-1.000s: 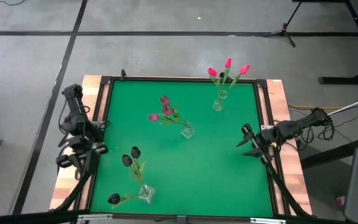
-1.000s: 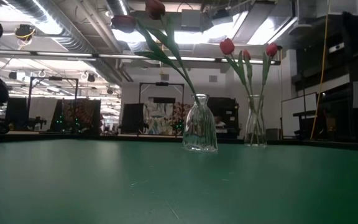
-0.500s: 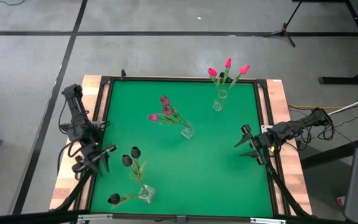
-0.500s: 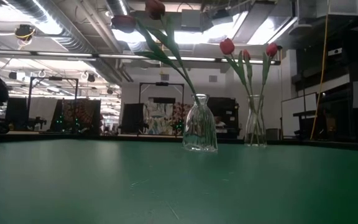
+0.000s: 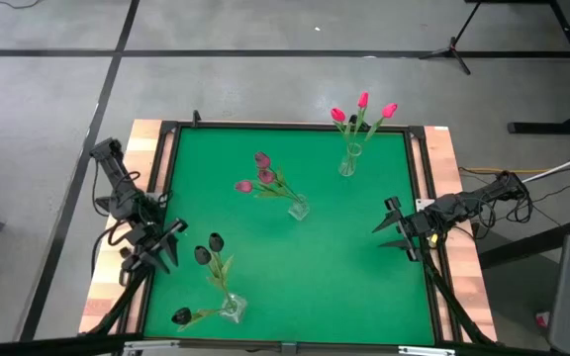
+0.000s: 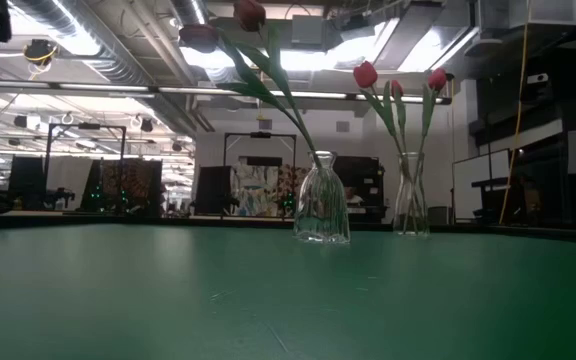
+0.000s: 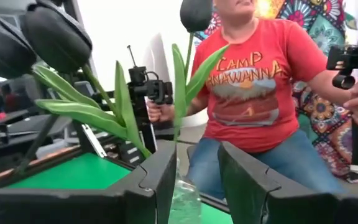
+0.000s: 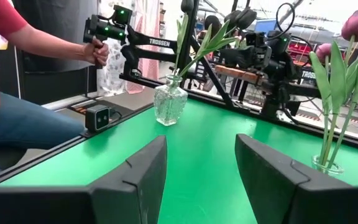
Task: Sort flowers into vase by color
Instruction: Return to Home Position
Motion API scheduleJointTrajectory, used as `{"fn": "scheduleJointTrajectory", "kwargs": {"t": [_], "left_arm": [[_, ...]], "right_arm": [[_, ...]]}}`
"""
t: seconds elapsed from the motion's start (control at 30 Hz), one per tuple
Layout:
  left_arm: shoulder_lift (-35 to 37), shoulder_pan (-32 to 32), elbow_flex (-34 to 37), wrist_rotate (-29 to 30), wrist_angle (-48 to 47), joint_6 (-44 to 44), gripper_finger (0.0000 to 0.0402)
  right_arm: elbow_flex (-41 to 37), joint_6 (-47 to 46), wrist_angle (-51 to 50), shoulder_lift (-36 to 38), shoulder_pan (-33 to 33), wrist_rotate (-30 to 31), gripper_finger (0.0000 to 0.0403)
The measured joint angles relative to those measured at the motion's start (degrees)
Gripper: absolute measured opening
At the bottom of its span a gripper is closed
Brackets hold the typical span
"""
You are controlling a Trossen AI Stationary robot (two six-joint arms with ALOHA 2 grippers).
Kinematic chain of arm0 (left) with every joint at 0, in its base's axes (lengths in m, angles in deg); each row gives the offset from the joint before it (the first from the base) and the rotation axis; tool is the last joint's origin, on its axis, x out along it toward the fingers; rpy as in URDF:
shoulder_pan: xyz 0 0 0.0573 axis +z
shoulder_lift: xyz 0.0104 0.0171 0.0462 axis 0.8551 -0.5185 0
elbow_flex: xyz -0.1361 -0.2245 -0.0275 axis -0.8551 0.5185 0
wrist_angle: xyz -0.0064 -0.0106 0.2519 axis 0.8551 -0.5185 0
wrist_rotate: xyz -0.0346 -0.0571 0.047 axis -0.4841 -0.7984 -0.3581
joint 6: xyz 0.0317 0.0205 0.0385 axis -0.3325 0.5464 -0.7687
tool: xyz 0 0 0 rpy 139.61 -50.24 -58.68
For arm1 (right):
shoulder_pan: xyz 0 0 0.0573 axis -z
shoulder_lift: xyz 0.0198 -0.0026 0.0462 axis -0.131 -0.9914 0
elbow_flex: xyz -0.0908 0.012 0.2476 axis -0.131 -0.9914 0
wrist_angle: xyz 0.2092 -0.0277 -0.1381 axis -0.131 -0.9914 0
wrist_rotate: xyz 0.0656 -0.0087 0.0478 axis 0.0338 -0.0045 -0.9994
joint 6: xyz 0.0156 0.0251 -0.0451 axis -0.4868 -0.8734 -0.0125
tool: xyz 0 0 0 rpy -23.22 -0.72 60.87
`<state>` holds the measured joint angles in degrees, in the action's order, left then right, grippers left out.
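Observation:
Three glass vases stand on the green table (image 5: 295,267). Bright pink tulips (image 5: 362,109) are in the far right vase (image 5: 347,163). Mauve tulips (image 5: 260,176) lean out of the middle vase (image 5: 298,208). Near-black tulips (image 5: 206,249) fill the near left vase (image 5: 231,309). My left gripper (image 5: 169,244) is open at the left edge, level, pointing at the black tulips (image 7: 55,31) and their vase (image 7: 185,199), apart from them. My right gripper (image 5: 384,225) is open at the right edge, level, and holds nothing (image 8: 201,180).
Wooden borders (image 5: 443,198) frame the table on the left and right. Beyond the middle of the near edge, a person in a red shirt (image 7: 253,87) holds hand-held controllers (image 8: 107,28). The middle and near right of the mat (image 5: 325,287) lie bare.
My left gripper has swung from pointing at the table's near edge round toward the right, at the black tulips. It has sunk a little and rolled, with its fingers still open. My right gripper has rolled a little on the spot. The vases and flowers have stayed put.

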<state>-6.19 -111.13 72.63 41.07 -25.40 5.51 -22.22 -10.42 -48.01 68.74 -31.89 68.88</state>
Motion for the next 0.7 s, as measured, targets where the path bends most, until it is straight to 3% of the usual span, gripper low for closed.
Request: {"fn": "scheduleJointTrajectory", "kwargs": {"t": [0.47,0.7], "left_arm": [[0.0,16.8,0.0,-11.2,-0.1,-2.4,0.0118],[-0.2,19.9,0.0,0.0,-4.0,1.6,0.0118]], "right_arm": [[0.0,-2.1,-0.1,0.0,0.0,0.7,0.0189],[0.0,-1.1,-0.1,0.0,0.0,0.8,0.0189]]}}
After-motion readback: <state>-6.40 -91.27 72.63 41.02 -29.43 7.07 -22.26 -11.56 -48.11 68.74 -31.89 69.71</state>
